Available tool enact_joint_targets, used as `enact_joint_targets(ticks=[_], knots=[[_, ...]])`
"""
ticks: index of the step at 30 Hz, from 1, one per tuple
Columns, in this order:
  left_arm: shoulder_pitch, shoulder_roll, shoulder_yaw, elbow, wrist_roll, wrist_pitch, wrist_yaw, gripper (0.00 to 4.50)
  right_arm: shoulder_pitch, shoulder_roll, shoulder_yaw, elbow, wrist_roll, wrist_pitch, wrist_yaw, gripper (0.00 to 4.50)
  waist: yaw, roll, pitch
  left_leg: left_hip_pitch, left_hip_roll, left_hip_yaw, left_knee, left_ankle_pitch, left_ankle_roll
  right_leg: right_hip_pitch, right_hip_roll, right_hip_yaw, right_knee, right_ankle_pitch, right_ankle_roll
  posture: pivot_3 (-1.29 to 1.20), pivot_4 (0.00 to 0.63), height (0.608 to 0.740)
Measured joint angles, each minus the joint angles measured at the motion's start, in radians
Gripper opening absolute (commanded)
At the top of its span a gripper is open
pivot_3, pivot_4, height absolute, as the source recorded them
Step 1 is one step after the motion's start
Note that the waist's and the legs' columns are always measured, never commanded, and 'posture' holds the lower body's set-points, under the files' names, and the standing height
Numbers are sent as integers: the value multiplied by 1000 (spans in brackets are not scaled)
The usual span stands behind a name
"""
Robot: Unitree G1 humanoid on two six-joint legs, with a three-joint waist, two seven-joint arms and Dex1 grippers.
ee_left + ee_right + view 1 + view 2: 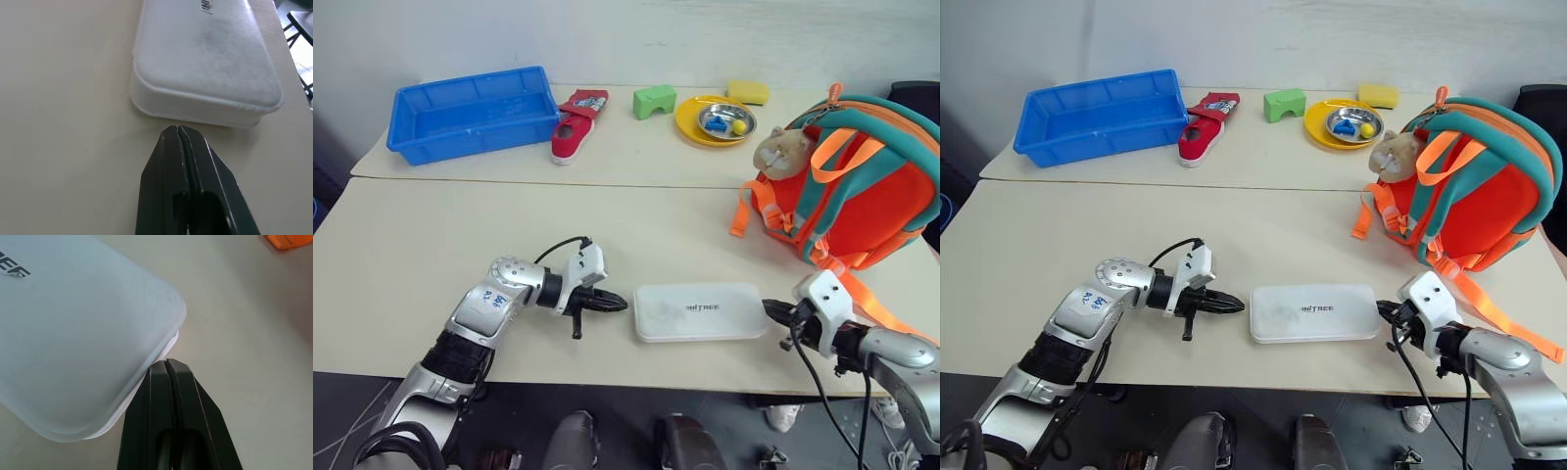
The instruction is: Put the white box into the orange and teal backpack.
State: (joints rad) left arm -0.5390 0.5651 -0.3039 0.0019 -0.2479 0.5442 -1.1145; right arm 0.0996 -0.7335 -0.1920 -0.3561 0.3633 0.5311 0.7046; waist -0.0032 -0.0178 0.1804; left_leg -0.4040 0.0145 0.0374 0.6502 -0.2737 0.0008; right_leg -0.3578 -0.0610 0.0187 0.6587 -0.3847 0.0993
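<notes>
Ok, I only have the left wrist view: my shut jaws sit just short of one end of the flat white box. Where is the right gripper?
Observer: The right gripper is at the opposite short end of the flat white rectangular box, jaws shut, tips at its edge.
Operator: And the backpack?
Observer: The bulky orange and teal fabric backpack stands upright on the table, beyond the right gripper on the robot's right.
Operator: Is it open?
Observer: I cannot tell. A beige plush charm hangs on the side that faces the box.
</notes>
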Motion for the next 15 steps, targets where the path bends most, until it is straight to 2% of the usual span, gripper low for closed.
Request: enact_joint_targets(ticks=[5,8,11,12,15], knots=[[1,1,24,6,2,13,26,21,2,17,16,-24,-2,22,-23,0,0,0,0,0,0,0,0,-1,3,0,0,0,0,0,0,0,150,740],[0,32,52,25,-37,124,14,21,9,21,35,-50,-2,41,-29,0,-3,0,0,0,0,0,0,-1,3,-1,0,0,1,0,0,0,150,740],[-6,129,63,64,-89,276,-60,611,28,18,35,-65,1,48,-23,0,-11,0,0,0,0,-1,-1,-1,2,-1,0,0,1,-1,-1,0,150,740],[-17,159,68,72,-113,348,-79,939,37,8,34,-73,1,48,-14,0,-11,0,0,0,0,0,-1,-1,2,-1,0,0,1,-1,-1,0,150,740],[-41,179,107,91,-167,509,-75,1780,49,-2,29,-77,1,47,-3,0,-10,0,0,0,0,-1,0,-1,3,0,0,0,1,-1,-1,0,150,740]])
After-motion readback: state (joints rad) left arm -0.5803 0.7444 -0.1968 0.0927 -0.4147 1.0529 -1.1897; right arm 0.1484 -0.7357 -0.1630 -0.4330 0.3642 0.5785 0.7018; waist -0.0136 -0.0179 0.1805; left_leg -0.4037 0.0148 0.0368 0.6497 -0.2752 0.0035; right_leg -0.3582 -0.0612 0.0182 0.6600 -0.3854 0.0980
